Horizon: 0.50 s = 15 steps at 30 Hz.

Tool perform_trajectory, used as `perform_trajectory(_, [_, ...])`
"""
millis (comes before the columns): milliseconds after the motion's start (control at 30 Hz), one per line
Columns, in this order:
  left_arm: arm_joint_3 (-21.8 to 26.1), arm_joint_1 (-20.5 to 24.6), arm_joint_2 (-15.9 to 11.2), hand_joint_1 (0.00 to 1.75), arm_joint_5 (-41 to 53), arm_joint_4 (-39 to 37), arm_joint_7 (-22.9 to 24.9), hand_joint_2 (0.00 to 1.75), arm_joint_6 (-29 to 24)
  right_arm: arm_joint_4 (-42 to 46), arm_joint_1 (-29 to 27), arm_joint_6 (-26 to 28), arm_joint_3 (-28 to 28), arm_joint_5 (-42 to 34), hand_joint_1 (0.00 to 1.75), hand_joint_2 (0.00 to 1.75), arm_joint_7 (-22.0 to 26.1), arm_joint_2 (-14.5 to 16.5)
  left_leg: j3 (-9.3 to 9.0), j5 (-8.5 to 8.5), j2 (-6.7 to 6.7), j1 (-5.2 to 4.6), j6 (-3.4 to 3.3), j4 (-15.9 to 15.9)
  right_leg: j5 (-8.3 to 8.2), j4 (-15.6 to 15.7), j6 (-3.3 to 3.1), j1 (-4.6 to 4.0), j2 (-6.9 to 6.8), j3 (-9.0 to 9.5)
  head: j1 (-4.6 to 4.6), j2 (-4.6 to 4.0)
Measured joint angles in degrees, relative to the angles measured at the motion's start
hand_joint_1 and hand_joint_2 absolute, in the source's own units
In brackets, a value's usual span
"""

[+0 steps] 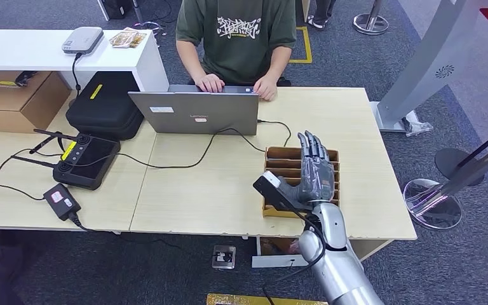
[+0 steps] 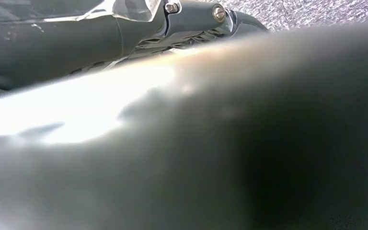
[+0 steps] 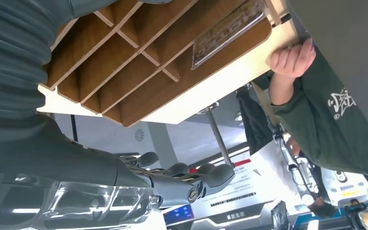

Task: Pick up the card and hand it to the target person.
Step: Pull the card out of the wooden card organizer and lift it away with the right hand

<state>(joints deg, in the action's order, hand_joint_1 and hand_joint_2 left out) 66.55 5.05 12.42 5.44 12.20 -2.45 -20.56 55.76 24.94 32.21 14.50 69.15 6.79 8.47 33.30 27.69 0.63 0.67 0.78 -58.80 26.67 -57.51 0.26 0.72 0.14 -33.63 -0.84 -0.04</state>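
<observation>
A brown slotted cardboard box [image 1: 282, 163] stands on the right part of the light wooden table [image 1: 210, 190]. In the right wrist view a card in a clear sleeve [image 3: 230, 29] lies in the box's [image 3: 124, 52] end compartment on the person's side. My right hand [image 1: 314, 170] hovers over the box with its fingers [image 3: 191, 179] stretched out and nothing in them. The person in a green shirt [image 1: 238, 32] sits across the table, one hand on a grey laptop [image 1: 194, 112] and the other on the table beside it. The left wrist view is a dark blur with part of my left hand [image 2: 191, 17] showing.
A black cable [image 1: 184, 162] runs across the table from the laptop. On the left lie a black controller [image 1: 86, 162], a black case [image 1: 105, 105] and a power adapter [image 1: 61, 200]. Stanchion bases [image 1: 432, 203] stand on the floor to the right.
</observation>
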Motion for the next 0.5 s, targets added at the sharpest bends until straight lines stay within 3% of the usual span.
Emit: perform_trajectory(500, [0.0, 0.1, -0.3, 0.00, 0.2, 0.0, -0.2, 0.00, -0.5, -3.7, 2.6, 3.6, -0.3, 1.1, 0.00, 1.75, -1.1, -0.1, 0.00, 0.00, 0.00, 0.00, 0.00, 0.0, 0.00, 0.0, 0.00, 0.00, 0.00, 0.00, 0.00, 0.00])
